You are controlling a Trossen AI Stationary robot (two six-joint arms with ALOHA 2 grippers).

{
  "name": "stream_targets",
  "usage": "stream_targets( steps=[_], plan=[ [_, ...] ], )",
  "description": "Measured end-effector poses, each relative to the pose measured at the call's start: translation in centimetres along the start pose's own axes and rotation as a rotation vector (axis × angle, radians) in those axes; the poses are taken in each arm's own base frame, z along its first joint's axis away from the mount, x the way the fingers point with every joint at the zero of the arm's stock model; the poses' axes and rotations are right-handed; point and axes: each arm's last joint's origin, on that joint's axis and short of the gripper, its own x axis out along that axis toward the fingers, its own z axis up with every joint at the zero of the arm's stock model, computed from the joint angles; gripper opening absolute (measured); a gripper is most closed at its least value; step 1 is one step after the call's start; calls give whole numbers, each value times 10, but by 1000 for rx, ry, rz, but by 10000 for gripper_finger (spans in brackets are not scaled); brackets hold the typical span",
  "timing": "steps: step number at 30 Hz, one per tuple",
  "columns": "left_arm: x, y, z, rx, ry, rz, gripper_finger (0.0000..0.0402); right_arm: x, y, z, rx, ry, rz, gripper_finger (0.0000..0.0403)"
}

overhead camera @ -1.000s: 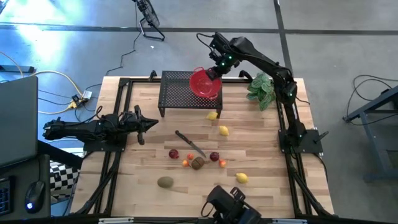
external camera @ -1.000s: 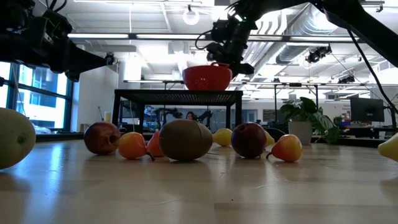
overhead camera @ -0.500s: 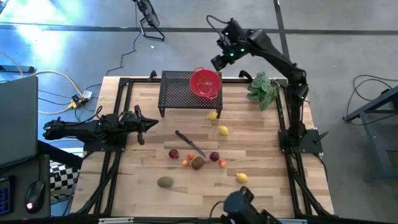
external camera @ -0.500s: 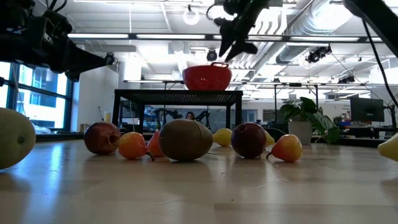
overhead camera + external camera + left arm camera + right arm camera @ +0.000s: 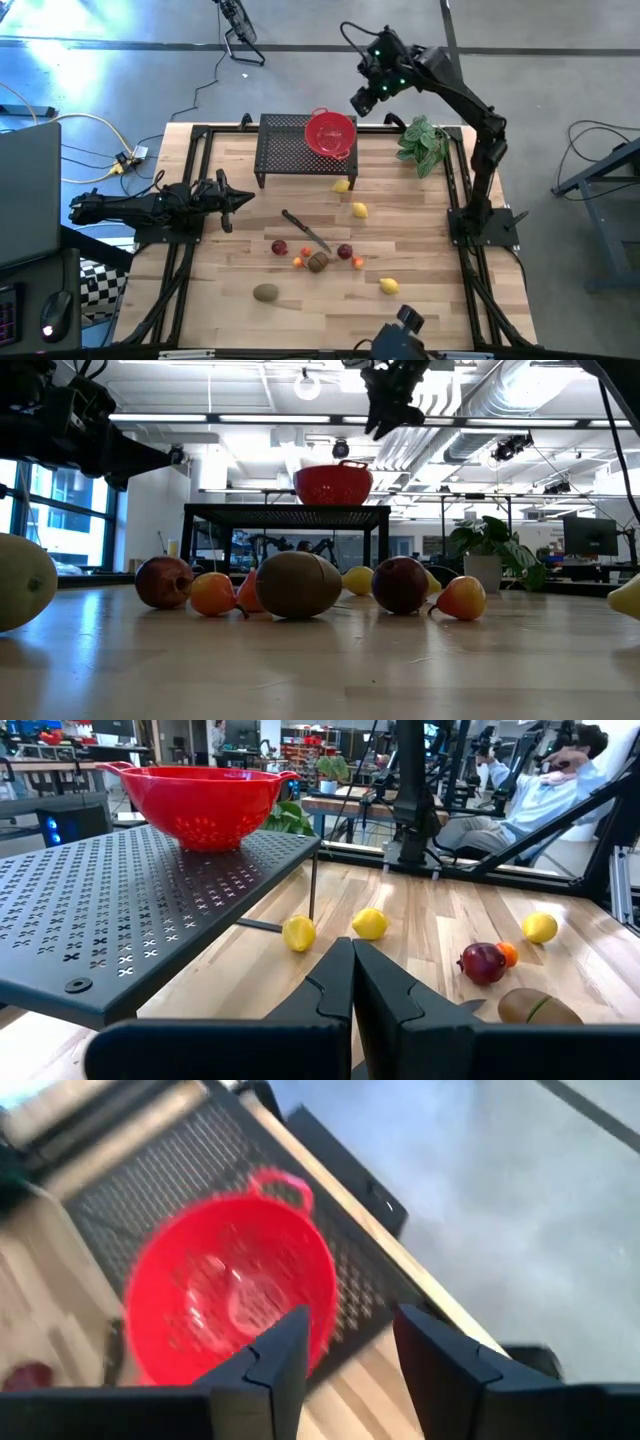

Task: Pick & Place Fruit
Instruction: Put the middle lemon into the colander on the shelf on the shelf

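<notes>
The fruit lies loose on the wooden table: lemons [image 5: 342,185] [image 5: 359,210] [image 5: 389,286], dark red pieces [image 5: 279,247] [image 5: 345,251], tiny orange ones [image 5: 299,262] [image 5: 358,262], and kiwis [image 5: 318,262] [image 5: 266,293]. A red colander [image 5: 330,133] stands on a black perforated stand [image 5: 285,150] at the far middle. My right gripper [image 5: 362,102] [image 5: 350,1320] hangs open high above the colander's far right side, holding nothing. My left gripper [image 5: 243,198] [image 5: 352,950] rests shut and level at the table's left side.
A slim dark-handled knife [image 5: 305,230] lies among the fruit at mid-table. A green leafy bunch [image 5: 420,145] stands at the far right corner. Black frame rails [image 5: 195,170] run along the table's sides. Bare wood lies between the stand and the fruit.
My right gripper has risen from the colander's far rim, going up and toward the far right, and has tipped and rolled a little. The colander stays on the stand. The fruit has not moved.
</notes>
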Motion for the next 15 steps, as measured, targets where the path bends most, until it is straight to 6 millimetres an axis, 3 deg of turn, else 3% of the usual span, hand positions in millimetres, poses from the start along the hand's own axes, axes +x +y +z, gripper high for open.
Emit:
stream_targets(
  steps=[3,9,15],
  plan=[
    [0,0,0,0,0,0,0,8,-4,-11,-11,102,-55,111],
    [0,0,0,0,0,0,0,25,-1,-24,-27,210,-87,14],
    [0,0,0,0,0,0,0,21,5,-34,-49,204,-104,3]
  ],
)
